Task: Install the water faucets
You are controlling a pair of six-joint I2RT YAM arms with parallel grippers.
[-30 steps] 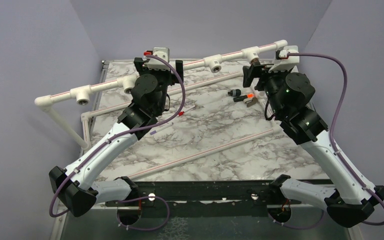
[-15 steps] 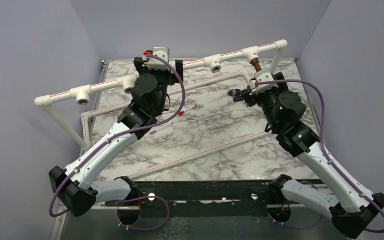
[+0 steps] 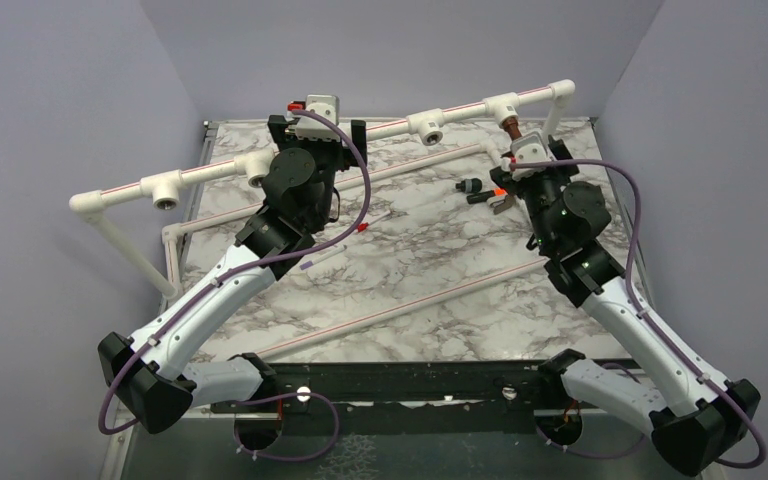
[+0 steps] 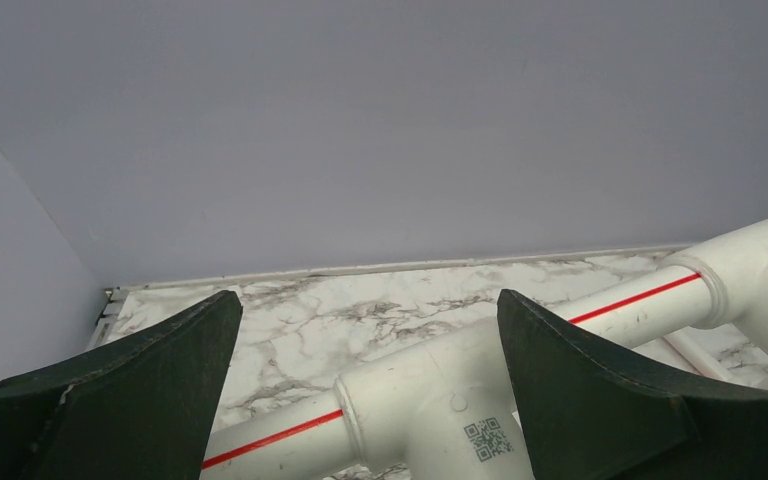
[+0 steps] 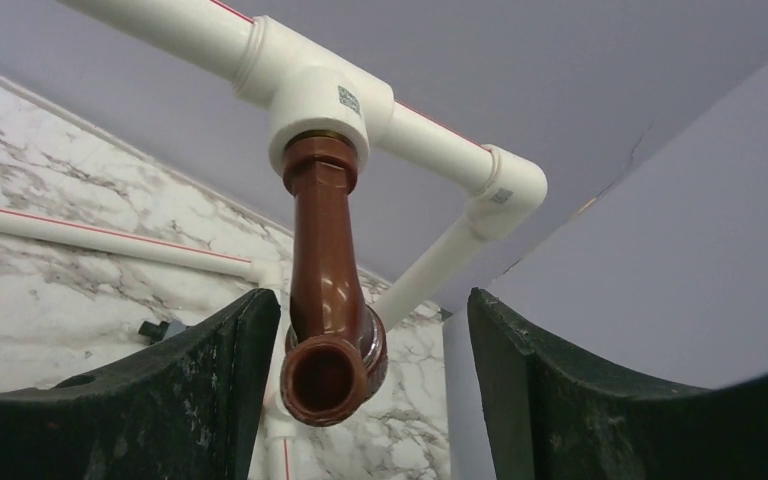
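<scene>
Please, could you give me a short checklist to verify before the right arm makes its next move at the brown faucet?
1. Faucet seated in the white tee: ok, its six-sided end sits at the tee's opening. How tight it is: cannot tell.
2. Right tool placed around the spout: ok, one finger on each side.
3. Firm grip on the faucet: not ok, the tool is open, with a gap at one finger.
4. Left tool steadying the pipe: not ok, it is open.
5. Other tees filled: not ok, three look empty.
</scene>
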